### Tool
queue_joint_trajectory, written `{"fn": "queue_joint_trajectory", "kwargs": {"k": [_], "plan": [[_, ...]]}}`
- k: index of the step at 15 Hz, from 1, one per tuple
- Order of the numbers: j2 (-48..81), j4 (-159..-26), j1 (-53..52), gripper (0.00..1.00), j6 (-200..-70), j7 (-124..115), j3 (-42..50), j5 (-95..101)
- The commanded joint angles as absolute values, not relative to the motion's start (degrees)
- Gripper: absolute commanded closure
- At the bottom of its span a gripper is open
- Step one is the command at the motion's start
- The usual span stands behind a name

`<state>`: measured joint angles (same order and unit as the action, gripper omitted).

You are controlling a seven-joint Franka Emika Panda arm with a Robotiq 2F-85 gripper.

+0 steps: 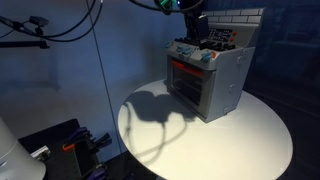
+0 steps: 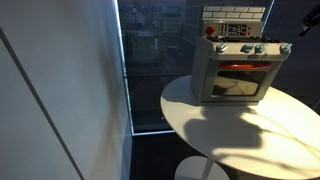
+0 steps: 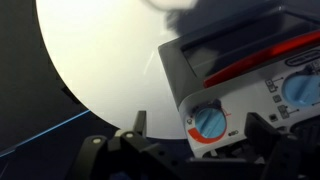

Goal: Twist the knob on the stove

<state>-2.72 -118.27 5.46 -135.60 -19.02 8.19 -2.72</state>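
The pincer (image 3: 200, 128) hung released over the front of the stove (image 1: 215, 78), its dark fingers (image 3: 140, 122) spread wide. The round white table (image 1: 250, 140) carried the arm's shadow (image 1: 155, 112) on its left half. The grey toy stove stood toward the far side. Cables (image 1: 55, 30) looped at far left, above black gear (image 1: 60, 148) beside the table. In the wrist view a pale blue knob (image 3: 208, 122) lay between the fingers; contact could not be told.

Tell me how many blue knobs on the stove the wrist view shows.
2. One whole knob sits near the bottom middle of the picture; the second knob is cut by the right edge. More may lie outside this view.
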Motion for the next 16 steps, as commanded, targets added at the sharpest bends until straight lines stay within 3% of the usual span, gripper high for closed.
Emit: {"fn": "queue_joint_trajectory", "kwargs": {"k": [1, 16], "plan": [[-0.25, -115.94, 6.25, 0.0, -137.09, -23.22, 7.49, -1.18], [0.54, -116.93, 5.98, 0.0, -140.49, -22.25, 7.44, -5.12]]}}
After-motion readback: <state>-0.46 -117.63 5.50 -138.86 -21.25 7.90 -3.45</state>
